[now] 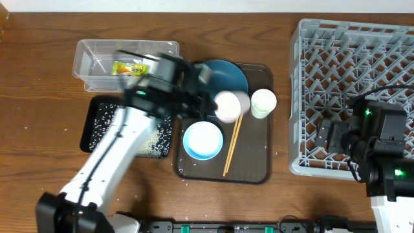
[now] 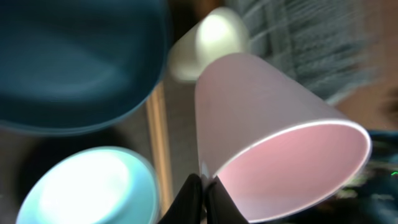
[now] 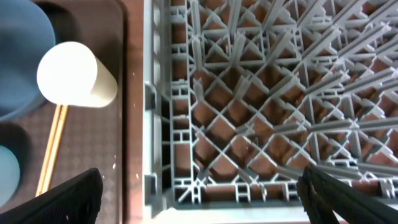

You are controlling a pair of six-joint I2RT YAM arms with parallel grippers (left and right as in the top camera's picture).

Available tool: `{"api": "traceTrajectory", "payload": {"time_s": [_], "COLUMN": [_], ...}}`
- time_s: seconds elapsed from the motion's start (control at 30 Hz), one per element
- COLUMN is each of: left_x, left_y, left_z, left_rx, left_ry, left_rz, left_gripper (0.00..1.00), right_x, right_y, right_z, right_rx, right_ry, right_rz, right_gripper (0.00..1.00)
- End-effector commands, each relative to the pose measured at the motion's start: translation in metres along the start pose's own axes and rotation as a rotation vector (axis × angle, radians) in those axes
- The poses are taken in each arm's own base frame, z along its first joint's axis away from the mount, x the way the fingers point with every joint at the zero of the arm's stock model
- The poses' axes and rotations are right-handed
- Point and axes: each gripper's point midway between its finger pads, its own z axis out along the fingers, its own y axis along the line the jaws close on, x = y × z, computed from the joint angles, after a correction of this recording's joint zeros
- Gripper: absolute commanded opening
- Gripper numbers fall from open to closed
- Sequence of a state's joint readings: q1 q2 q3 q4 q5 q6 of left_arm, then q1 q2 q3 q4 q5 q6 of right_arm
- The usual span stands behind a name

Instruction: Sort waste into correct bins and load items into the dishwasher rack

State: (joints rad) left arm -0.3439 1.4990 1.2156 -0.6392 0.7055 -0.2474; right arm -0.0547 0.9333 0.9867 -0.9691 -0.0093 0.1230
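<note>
Left jaws are pinched on the rim wall of a white cup. Right jaws are spread wide with nothing between them.

Overhead: the left gripper (image 1: 212, 103) has the held cup (image 1: 231, 105) tipped sideways over the brown tray (image 1: 255, 169). The cup is at the right edge of the blue plate (image 1: 226, 74) and just beside the second cup (image 1: 263, 102), which stands upright. The chopsticks (image 1: 231, 147) run down from under the held cup, and the bowl (image 1: 203, 140) sits just left of them. The clear tub (image 1: 90, 48) at far left holds the wrapper (image 1: 129, 66). The black tray (image 1: 90, 126) below it carries rice grains (image 1: 103, 120) and is partly under the left arm. The rack (image 1: 362, 58) sits at right, with only a narrow strip of table (image 1: 39, 77) between it and the brown tray. The right gripper (image 1: 328, 139) is over the rack's near-left corner.

Left wrist: the fingertips (image 2: 189, 198) are closed on the cup's wall, and its mouth faces the camera. Can't tell if the cup touches the tray. Plate, bowl and one chopstick are close behind, and the rack is blurred.

Right wrist: both fingers sit at the frame's bottom corners above the rack lattice. The rack's left wall is between them and the second cup.
</note>
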Motion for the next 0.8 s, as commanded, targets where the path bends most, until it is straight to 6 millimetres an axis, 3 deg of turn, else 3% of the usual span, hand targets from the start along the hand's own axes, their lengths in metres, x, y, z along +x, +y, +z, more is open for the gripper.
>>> {"api": "traceTrajectory", "payload": {"time_s": [0.0,0.1,0.17,0.23,0.3,0.5,0.77], "left_x": [-0.009,-0.013,-0.014,-0.013,-0.011,-0.003,0.009], "left_y": [-0.042,-0.05,-0.054,-0.06,-0.068,-0.081,-0.098], "left_z": [-0.032,-0.045,-0.046,-0.047,-0.047,-0.04,-0.036], "left_rx": [0.372,0.52,0.578,0.635,0.696,0.747,0.795], "left_ry": [0.027,0.041,0.058,0.079,0.101,0.148,0.203], "left_rz": [-0.046,-0.054,-0.055,-0.047,-0.028,-0.002,0.025], "left_gripper": [0.06,0.06,0.06,0.06,0.06,0.06,0.06], "right_x": [-0.013,-0.015,-0.01,-0.005,-0.004,-0.005,-0.013], "right_y": [0.026,0.087,0.128,0.155,0.165,0.17,0.172], "right_z": [0.002,-0.008,-0.032,-0.061,-0.075,-0.077,-0.077], "right_rx": [-0.145,-0.516,-0.819,-1.097,-1.241,-1.358,-1.37], "right_ry": [-0.017,-0.032,-0.072,-0.133,-0.173,-0.21,-0.304], "right_rz": [-0.005,-0.19,-0.337,-0.442,-0.478,-0.504,-0.587], "right_gripper": [0.99,0.99,0.99,0.99,0.99,0.99,0.99]}}
